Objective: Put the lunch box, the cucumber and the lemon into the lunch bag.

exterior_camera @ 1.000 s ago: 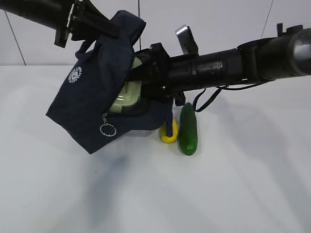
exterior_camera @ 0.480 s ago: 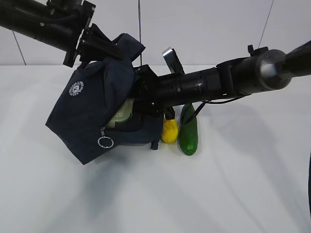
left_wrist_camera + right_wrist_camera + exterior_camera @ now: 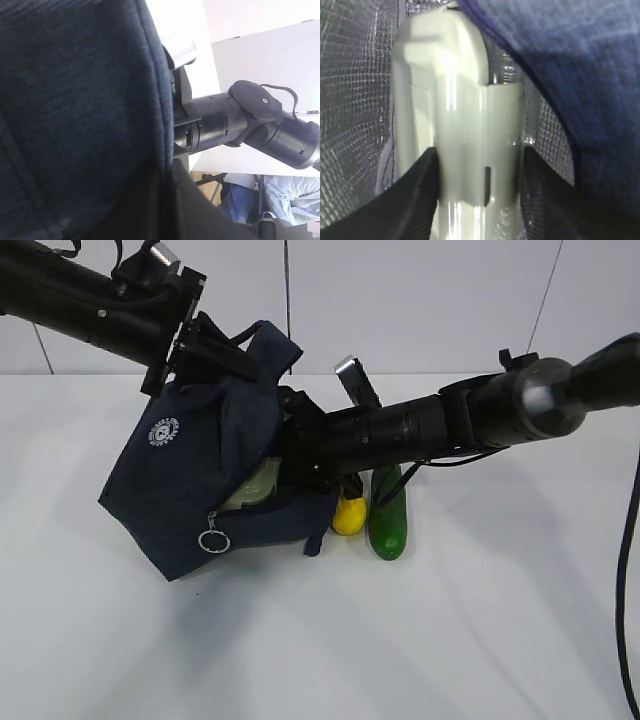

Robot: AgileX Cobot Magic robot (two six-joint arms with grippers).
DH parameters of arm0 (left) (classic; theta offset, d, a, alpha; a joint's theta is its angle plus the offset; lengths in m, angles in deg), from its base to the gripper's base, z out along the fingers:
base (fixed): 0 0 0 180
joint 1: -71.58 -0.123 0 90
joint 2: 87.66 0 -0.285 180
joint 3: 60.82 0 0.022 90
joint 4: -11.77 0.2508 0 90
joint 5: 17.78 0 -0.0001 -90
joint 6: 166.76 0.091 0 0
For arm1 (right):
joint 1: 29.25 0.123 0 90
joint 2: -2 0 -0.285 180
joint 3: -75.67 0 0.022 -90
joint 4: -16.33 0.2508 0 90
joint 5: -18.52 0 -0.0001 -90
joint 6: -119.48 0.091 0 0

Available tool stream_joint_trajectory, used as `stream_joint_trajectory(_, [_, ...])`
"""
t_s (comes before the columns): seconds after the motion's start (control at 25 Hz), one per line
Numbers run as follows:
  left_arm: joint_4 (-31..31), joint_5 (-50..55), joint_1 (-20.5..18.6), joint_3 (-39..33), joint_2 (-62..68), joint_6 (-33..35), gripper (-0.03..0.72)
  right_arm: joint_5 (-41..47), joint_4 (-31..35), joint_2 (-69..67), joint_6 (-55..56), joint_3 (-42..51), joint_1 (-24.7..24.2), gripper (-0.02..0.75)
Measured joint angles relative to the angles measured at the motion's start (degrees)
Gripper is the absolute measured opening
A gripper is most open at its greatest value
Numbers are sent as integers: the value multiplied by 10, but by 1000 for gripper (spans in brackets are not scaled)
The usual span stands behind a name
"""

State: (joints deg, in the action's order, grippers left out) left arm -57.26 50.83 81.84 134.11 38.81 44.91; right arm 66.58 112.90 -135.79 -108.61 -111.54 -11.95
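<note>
Lunch box (image 3: 465,150) clamped between right end effector (image 3: 479,185) fingers, inside lunch bag (image 3: 200,480); left end effector closed.

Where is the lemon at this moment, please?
In the exterior view the lemon lies on the white table near the middle, between the lunch bag on its left and the cucumber on its right.

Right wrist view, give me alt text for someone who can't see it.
The right pincer grips the pale green lunch box between its two dark fingers, pushing it into the lunch bag, whose silvery mesh lining surrounds it.
</note>
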Motion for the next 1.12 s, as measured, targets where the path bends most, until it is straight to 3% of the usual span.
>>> stream_joint_trajectory(0.36, [0, 0, 0, 0, 0, 1, -6, -1, 3, 0, 0, 0, 0, 375])
stream_joint_trajectory(0.6, [0, 0, 0, 0, 0, 1, -6, -1, 4, 0, 0, 0, 0, 421])
stream_joint_trajectory(1.12, [4, -1, -3, 0, 1, 2, -7, 90, 16, 0, -12, -5, -2, 460])
